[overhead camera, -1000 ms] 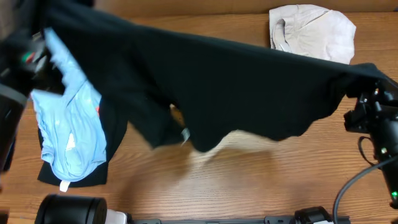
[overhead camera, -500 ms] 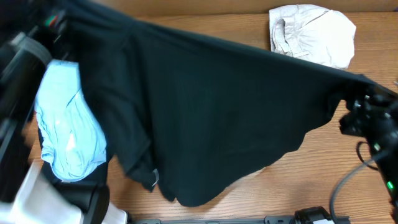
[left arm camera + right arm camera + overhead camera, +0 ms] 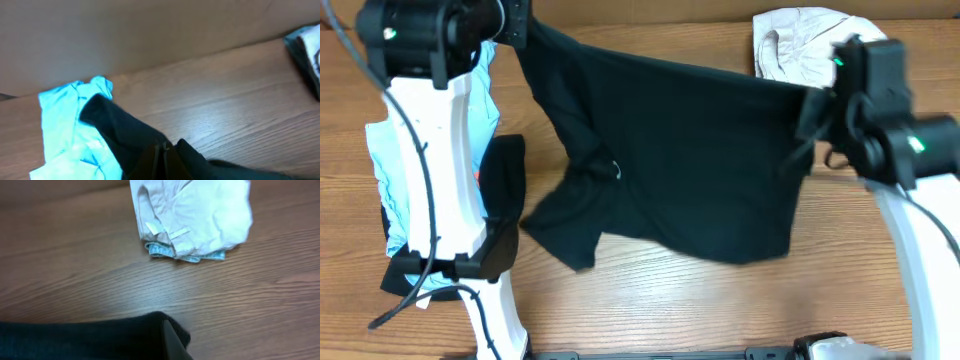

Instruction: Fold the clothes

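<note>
As it hangs stretched, the black shirt (image 3: 690, 150) looks matte, perhaps jersey-knit.

The large shirt (image 3: 690, 160) is strung across the middle of the counter (image 3: 650, 310). Its top edge runs from the left tool (image 3: 520, 25) at the far left to the right tool (image 3: 810, 110) on the right, each clamped on an upper corner. The rest of it drops toward the near side, one sleeve spreading leftward. To the left lies a smaller shirt (image 3: 385, 180), partly behind the left arm and on top of another flat garment (image 3: 508, 165), whose right edge comes just beside that sleeve. At the far right, behind the right tool, sits a folded bundle (image 3: 795, 40), apart from the large shirt.
</note>
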Tool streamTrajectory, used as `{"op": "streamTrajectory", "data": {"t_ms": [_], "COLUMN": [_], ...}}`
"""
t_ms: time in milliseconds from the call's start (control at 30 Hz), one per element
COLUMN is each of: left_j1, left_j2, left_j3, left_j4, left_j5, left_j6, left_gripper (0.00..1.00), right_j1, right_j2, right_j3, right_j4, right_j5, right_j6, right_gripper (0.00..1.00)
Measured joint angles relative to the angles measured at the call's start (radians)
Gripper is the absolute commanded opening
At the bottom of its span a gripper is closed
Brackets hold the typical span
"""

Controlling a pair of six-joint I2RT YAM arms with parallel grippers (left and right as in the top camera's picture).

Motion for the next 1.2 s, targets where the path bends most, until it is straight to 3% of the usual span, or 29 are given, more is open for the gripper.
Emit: {"op": "streamTrajectory", "data": {"t_ms": [233,600,867,1200], "left_j1": [0.0,0.001,0.0,-0.025], "left_j2": [0.085,0.093,0.007,-0.153], "left_j3": [0.0,0.001,0.001,0.03], "left_j4": [0.006,0.014,0.016,-0.016], "left_j5": [0.003,0.003,0.024,0.222], "left_j6": [0.0,0.0,0.0,0.001], "left_gripper": [0.04,0.04,0.04,0.04], "right_j1": [-0.006,-0.041,-0.096,-0.242], "right_j2": [0.163,0.168,0.011,-0.195], "right_j3": [0.0,0.0,0.0,0.0], "right_j4": [0.096,0.116,0.08,-0.112], "right_j5": [-0.018,-0.086,-0.148,-0.223], "right_j6": [0.0,-0.001,-0.001,-0.019], "right_gripper": [0.04,0.04,0.04,0.04]}}
